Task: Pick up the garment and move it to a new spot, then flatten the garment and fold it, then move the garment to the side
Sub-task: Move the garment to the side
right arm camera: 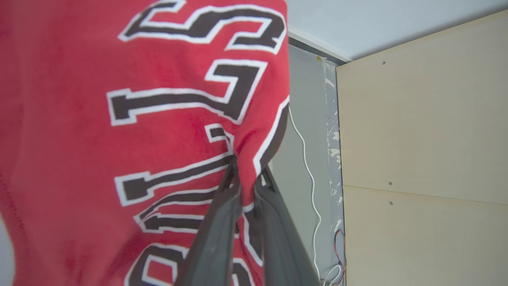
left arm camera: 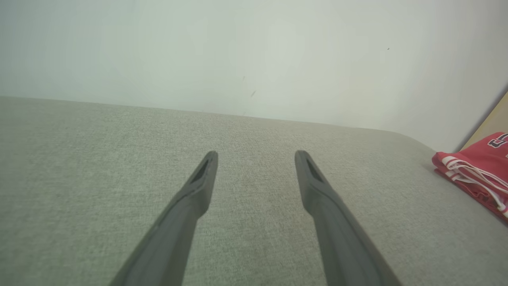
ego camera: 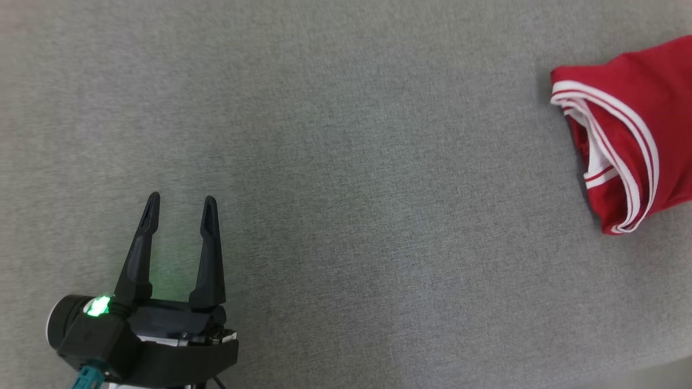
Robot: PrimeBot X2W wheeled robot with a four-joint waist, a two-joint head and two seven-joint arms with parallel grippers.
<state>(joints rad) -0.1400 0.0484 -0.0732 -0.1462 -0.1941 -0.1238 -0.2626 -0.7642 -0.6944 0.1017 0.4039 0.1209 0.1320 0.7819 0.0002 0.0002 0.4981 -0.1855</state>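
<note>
The garment (ego camera: 627,129) is a red jersey with white striped trim, bunched in folds at the right edge of the grey cloth surface (ego camera: 346,162). In the left wrist view the garment (left arm camera: 476,171) lies far to the right. In the right wrist view the garment (right arm camera: 131,131) shows black letters outlined in white, and my right gripper (right arm camera: 248,174) is shut on a fold of its edge. My left gripper (ego camera: 181,208) stands open at the lower left, nothing between its fingers, far from the jersey. The left gripper (left arm camera: 256,159) hovers over bare cloth.
A pale wall (left arm camera: 254,51) rises behind the grey surface. In the right wrist view a light wooden panel (right arm camera: 424,159) stands to the right, with a white cable (right arm camera: 309,174) hanging along a grey strip beside it.
</note>
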